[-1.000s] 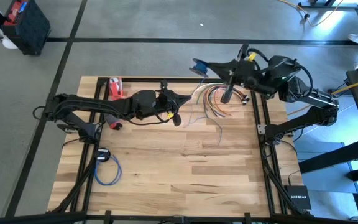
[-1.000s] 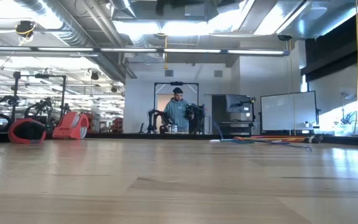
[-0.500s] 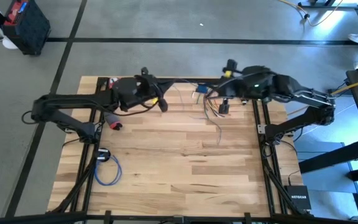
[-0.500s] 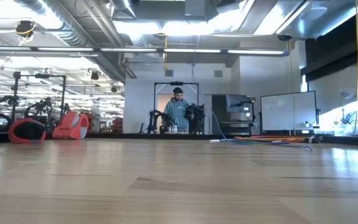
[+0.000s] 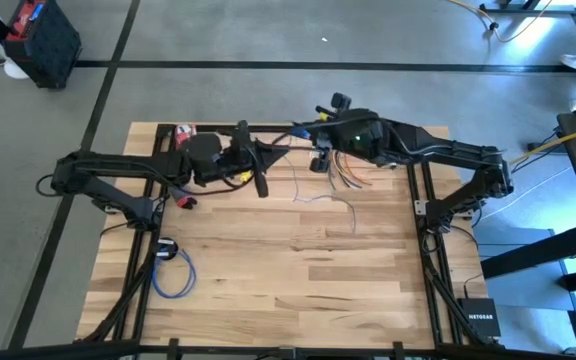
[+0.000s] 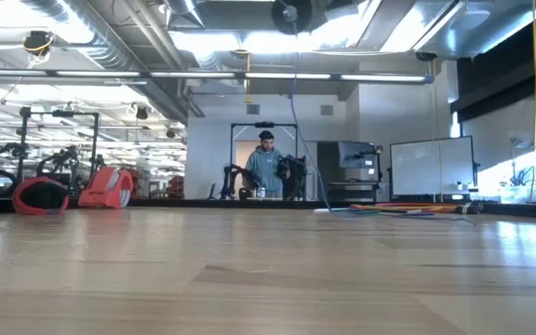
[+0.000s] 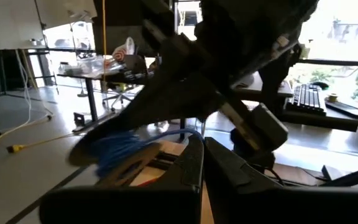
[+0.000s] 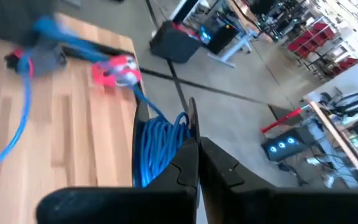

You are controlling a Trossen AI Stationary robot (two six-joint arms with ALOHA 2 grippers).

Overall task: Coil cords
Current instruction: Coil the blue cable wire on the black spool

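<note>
A blue cord runs between my two grippers above the table's far edge [image 5: 294,136]. Part of it is a bundle of loops [image 8: 160,144] at my right gripper [image 8: 196,138], which is shut. My left gripper [image 7: 202,142] is shut, with a strand of the same cord [image 7: 178,132] at its fingertips. In the high view my left gripper [image 5: 274,150] and right gripper [image 5: 313,128] face each other closely. In the low view a blue strand [image 6: 298,121] hangs down toward the table. Loose red, orange and white cords [image 5: 350,172] lie on the far right of the table. My left gripper has a single blue strand [image 7: 185,132] at its fingertips, lying across them. The fingers come level from the table's left. The strand is lifted clear of the table. My right gripper holds the bundle of blue loops [image 8: 166,134] against its fingers, coming level from the table's right. The fingers hide the exact pinch. The loops are lifted clear, and a strand trails down [image 8: 23,118].
A second blue coil [image 5: 173,272] with a black disc [image 5: 166,249] lies near the table's left edge. A red tape roll [image 5: 186,136] sits at the far left. A pale cord [image 5: 328,202] lies mid-table. A person stands in the room beyond [image 6: 266,167].
My right gripper has carried the blue loops from the far right toward the table's left. My left gripper has moved only a little. The two now meet at the blue cord, and a strand hangs between them and the table.
</note>
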